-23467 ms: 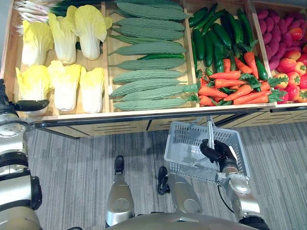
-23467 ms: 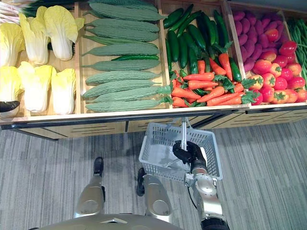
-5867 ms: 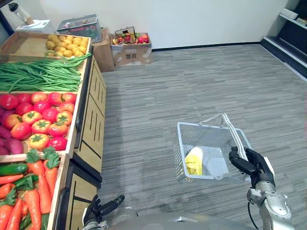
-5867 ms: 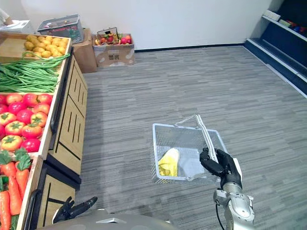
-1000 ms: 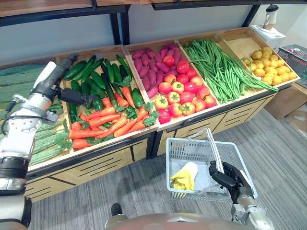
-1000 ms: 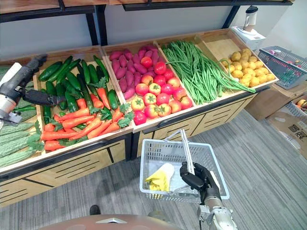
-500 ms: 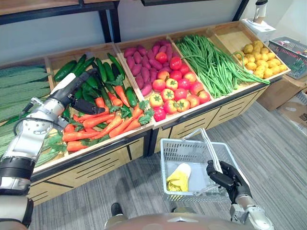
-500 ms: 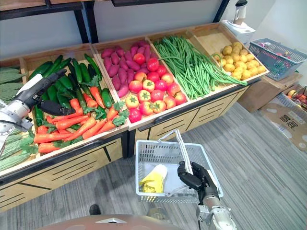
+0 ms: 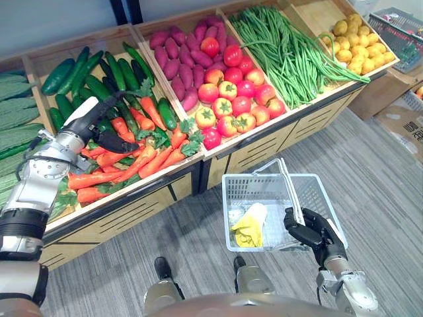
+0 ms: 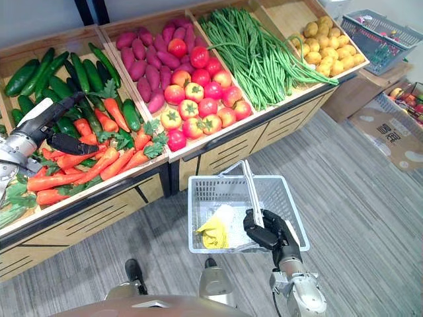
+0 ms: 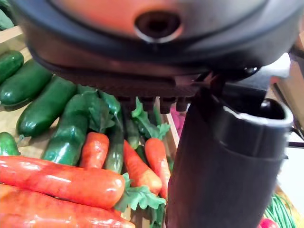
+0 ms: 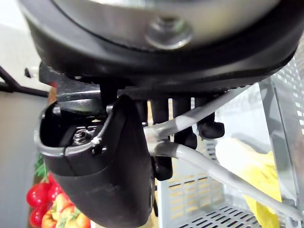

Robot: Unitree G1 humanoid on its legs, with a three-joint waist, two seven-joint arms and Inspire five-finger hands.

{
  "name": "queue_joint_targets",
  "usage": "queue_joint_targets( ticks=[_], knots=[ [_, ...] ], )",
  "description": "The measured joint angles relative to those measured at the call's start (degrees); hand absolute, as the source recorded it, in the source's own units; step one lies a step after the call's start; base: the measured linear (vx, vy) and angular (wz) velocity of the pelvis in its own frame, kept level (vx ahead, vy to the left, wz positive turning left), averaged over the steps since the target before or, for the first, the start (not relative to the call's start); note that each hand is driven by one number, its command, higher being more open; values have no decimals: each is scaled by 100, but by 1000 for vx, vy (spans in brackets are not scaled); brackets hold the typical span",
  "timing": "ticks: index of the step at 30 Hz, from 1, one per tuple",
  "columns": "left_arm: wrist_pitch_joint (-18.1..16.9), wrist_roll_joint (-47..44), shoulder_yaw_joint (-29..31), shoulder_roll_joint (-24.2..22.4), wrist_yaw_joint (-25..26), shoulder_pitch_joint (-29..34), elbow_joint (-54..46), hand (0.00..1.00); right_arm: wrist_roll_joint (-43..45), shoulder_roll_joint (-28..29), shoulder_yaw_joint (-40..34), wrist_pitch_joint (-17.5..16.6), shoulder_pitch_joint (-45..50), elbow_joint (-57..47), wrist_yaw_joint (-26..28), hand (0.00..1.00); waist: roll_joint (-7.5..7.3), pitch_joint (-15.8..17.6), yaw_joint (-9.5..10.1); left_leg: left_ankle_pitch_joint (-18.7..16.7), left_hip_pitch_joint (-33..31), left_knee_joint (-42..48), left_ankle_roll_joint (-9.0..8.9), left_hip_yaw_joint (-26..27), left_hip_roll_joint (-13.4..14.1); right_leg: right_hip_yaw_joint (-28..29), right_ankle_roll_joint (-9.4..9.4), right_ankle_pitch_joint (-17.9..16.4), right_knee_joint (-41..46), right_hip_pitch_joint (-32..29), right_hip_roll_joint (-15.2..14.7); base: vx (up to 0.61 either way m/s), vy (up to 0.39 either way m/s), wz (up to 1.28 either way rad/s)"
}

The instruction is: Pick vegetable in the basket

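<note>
A grey plastic basket (image 9: 232, 188) hangs over the floor with a yellow-white cabbage (image 9: 250, 224) lying inside. My right hand (image 9: 316, 231) is shut on the basket's handle (image 10: 250, 191); its curled fingers (image 12: 161, 142) show in the right wrist view. My left hand (image 9: 99, 124) hovers open over the carrots (image 9: 132, 165) in the wooden stand, thumb (image 9: 119, 143) spread toward them. Orange carrots (image 11: 61, 183) with green tops lie just past the left hand, cucumbers (image 11: 42, 111) behind them.
The stand's bins hold cucumbers (image 9: 89, 82), purple sweet potatoes (image 9: 175, 59), tomatoes (image 9: 231, 99), green beans (image 9: 284, 53) and yellow potatoes (image 9: 357, 36). Another grey basket (image 10: 377, 33) and cardboard boxes (image 10: 390, 125) sit at the far right. Grey carpet runs in front.
The camera has tilted down and the view shifted. My left hand has come up over the carrots. The right hand still holds the basket.
</note>
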Motion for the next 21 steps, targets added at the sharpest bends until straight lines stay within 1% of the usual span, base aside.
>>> queue_joint_targets(
  ticks=[4, 10, 18, 21],
  knots=[
    [10, 181, 2, 0, 3, -21, 0, 100, 0, 0, 0, 0, 11, 0, 6, 0, 43, 87, -12, -64, -55, 143, 4, 12, 22, 29, 11, 16, 10, -15, -3, -5, 0, -3],
    [13, 206, 10, -1, 4, -19, 0, 100, -4, 0, 0, 0, 22, 0, 11, 0, 121, 224, -5, -121, -150, 291, 13, -34, 36, 16, 20, 21, 27, -36, -11, -21, -1, 2],
    [26, 208, 26, -64, 6, 41, -9, 100, -5, 2, 1, 0, -11, 0, 15, 0, 122, 391, 19, -145, -259, 407, 48, -63, 40, 7, 50, 51, 29, -76, -25, -3, -2, 1],
    [45, 215, 48, -235, 6, 169, -16, 100, -5, 3, 2, -1, -9, 0, 13, 0, 129, 407, 15, -186, -272, 469, 57, -60, 39, 15, 58, 56, 33, -72, -38, 0, 0, 0]
  ],
)
